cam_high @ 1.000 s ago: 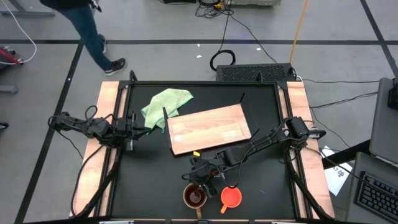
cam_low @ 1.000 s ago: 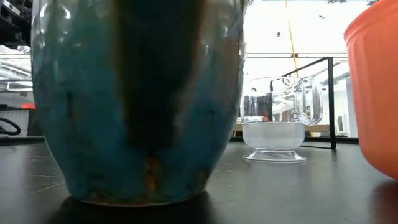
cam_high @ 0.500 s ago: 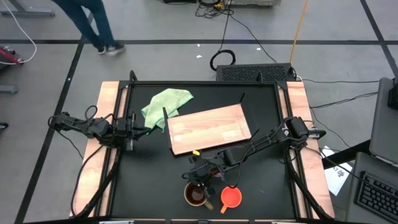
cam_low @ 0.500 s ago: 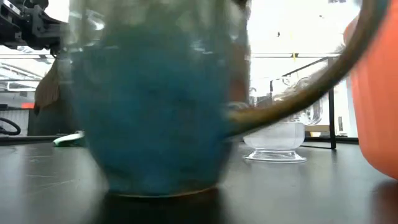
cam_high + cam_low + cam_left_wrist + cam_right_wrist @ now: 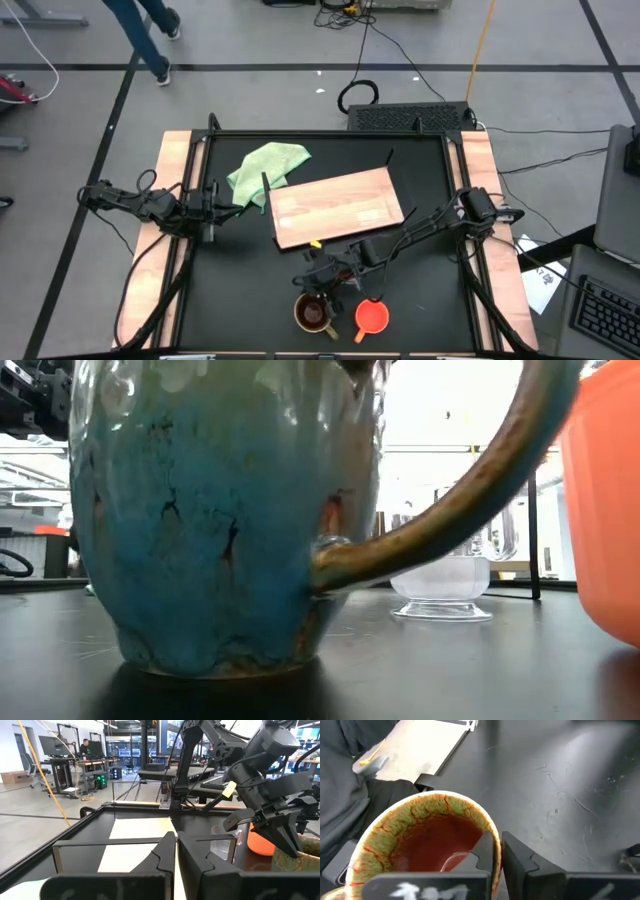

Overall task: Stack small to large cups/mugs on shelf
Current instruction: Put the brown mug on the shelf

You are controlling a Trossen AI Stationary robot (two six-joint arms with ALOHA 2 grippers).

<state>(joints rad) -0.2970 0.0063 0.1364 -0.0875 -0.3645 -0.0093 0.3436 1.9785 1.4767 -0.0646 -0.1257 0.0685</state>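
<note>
Brown mug (image 5: pixel 427 837), rim pinched between right tool (image 5: pixel 496 851) fingers.

Even overhead light — low view backlit, windows blown white, brown mug (image 5: pixel 220 520) looming close, softly blurred.

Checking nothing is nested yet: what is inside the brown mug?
The mug shows a bare reddish glazed inside, with one finger of the right tool over its rim. Its floor below the near rim is covered.
</note>
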